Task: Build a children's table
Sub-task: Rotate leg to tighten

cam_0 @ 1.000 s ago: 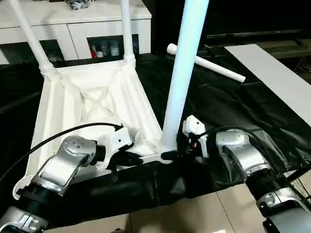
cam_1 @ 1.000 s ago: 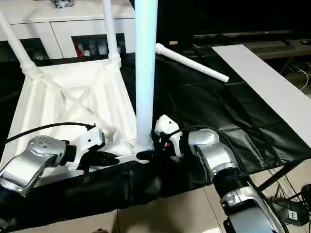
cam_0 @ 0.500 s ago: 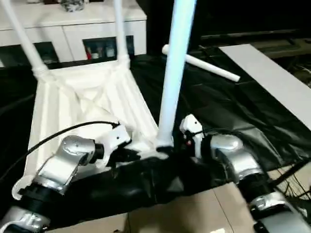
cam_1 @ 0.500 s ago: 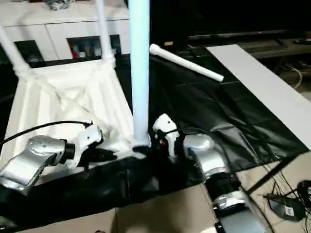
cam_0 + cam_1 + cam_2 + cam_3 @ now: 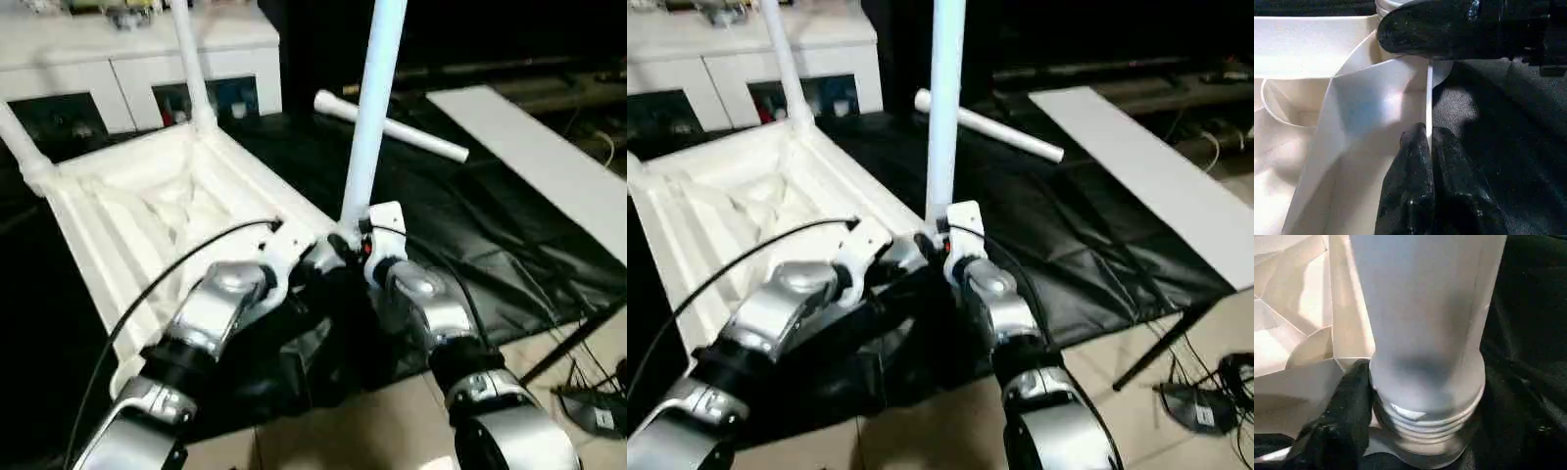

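The white table top [image 5: 147,211] lies upside down on the black cloth, ribbed underside up. Two legs [image 5: 191,69] stand in its far corner sockets. A third leg [image 5: 367,117] stands upright in the near right corner, its threaded base [image 5: 1425,416] at the socket. My right gripper [image 5: 350,245] is shut on that leg's base, with one black finger [image 5: 1347,401] against its side. My left gripper [image 5: 1427,134] is shut on the top's thin rim right beside that corner. The fourth leg [image 5: 426,142] lies loose on the cloth behind.
A white cabinet with glass doors [image 5: 137,59] stands at the back left. A long white board [image 5: 549,166] runs along the right side. The black cloth [image 5: 490,225] ends near my body, with tiled floor and cables [image 5: 1205,401] below right.
The view has shifted. Both arms have stretched forward, and the corner with the held leg has moved away from me, turning the top on the cloth. The loose leg has stayed put.
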